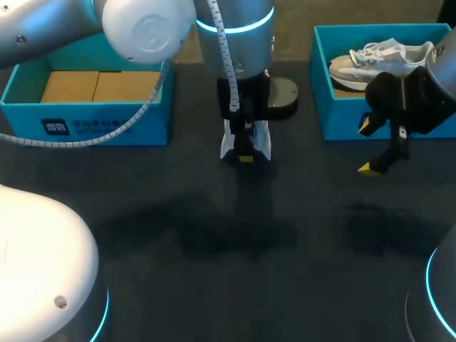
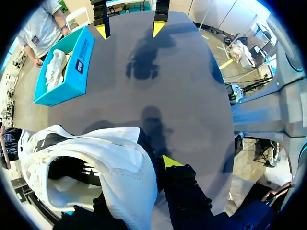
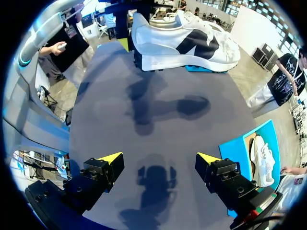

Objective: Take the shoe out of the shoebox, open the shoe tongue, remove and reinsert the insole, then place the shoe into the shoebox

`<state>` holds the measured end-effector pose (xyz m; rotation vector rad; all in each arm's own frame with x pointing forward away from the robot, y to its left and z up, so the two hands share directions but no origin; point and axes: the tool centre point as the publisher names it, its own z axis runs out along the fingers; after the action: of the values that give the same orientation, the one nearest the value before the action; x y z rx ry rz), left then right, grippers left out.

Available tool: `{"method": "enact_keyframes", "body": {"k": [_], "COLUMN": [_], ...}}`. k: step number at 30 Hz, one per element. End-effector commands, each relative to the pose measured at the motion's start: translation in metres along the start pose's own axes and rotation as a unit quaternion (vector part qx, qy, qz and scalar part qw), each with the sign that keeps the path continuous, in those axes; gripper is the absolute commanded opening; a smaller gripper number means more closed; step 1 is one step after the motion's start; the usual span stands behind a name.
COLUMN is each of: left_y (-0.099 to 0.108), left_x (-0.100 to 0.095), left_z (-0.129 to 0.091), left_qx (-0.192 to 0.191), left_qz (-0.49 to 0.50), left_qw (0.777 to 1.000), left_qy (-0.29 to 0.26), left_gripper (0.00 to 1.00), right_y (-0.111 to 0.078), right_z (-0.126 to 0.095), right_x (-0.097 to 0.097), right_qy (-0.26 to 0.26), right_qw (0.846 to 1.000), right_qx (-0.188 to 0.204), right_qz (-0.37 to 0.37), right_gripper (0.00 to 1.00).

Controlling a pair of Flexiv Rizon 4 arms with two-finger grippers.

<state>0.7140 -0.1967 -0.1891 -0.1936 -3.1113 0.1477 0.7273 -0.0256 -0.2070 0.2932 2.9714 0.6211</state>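
My left gripper (image 1: 244, 157) is shut on the heel collar of a white sneaker (image 1: 262, 139) with a black side mark, holding it above the table's middle. In the left wrist view the shoe (image 2: 96, 163) hangs open-mouthed beside one yellow fingertip (image 2: 170, 161); the other finger is hidden inside the shoe. From the right wrist view the shoe (image 3: 182, 43) is seen side-on, well ahead of my right gripper (image 3: 158, 160). That gripper (image 1: 367, 147) stands open and empty in front of the right shoebox (image 1: 335, 107).
The right blue box holds a second pale sneaker (image 1: 377, 60). A blue shoebox (image 1: 92, 107) with a brown cardboard floor stands at the back left. Bare dark table (image 1: 228, 249) lies in front of both grippers.
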Motion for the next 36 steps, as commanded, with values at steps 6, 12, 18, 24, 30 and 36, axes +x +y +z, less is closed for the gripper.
{"method": "enact_keyframes", "body": {"k": [6,12,18,24,30,36], "left_y": [0.01,0.016,0.025,0.041,0.071,0.107], "left_x": [-0.008,-0.015,-0.022,-0.032,-0.045,-0.053], "left_z": [-0.009,-0.017,-0.022,-0.028,-0.031,-0.035], "left_qx": [-0.003,-0.007,-0.005,-0.005,-0.01,-0.01], "left_qz": [0.028,0.066,0.086,0.094,0.085,0.079], "left_qw": [1.0,0.998,0.996,0.995,0.996,0.997], "left_qy": [0.002,0.013,0.016,0.017,0.009,0.009], "left_gripper": [0.0,0.0,0.0,0.0,0.0,0.0], "right_y": [0.0,0.0,0.0,0.0,0.0,0.0], "right_z": [0.001,0.001,0.001,0.001,0.001,0.001], "right_x": [0.001,0.001,0.001,0.001,0.001,0.001], "right_qy": [-0.001,-0.001,-0.001,-0.001,-0.001,-0.001], "right_qw": [1.0,1.0,1.0,1.0,1.0,1.0], "right_qx": [0.001,0.001,0.001,0.001,0.001,0.001], "right_qz": [0.0,0.0,0.0,0.0,0.0,0.0], "right_gripper": [1.0,1.0,1.0,1.0,1.0,1.0]}}
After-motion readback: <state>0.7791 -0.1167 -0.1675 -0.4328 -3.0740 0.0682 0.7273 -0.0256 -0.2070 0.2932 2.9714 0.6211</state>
